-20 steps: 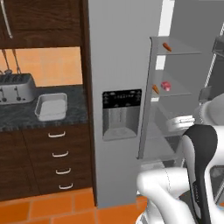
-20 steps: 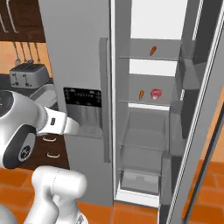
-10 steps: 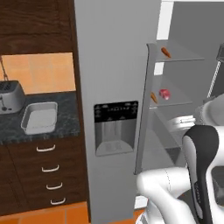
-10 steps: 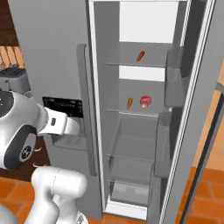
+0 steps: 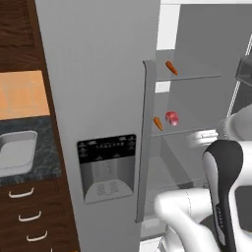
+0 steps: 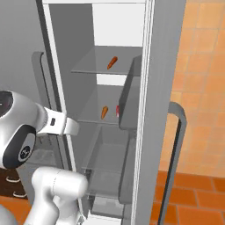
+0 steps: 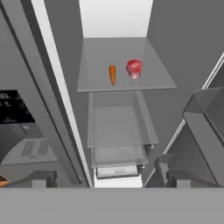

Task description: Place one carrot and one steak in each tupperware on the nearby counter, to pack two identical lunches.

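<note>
1. Since the earlier pictures the whole scene has slid left in both base views: the base has driven right, so the toaster has left the picture and the open fridge now stands nearly straight ahead.
2. At the far left of the left base view, one light-grey tray sits on the black speckled counter, above dark drawers with curved silver handles. Its inside looks bare as far as it shows.
3. Right of it is the grey fridge door with its dark dispenser panel.
4. Inside the fridge, the upper glass shelf carries one short orange carrot, lying tilted.
5. On the middle shelf a second carrot lies just left of a small red-pink steak; the two are near each other, not touching.
6. Below that shelf are clear drawers.
7. The gripper hangs in front of the fridge opening with its fingers wide apart, holding nothing and well clear of the food.
</note>
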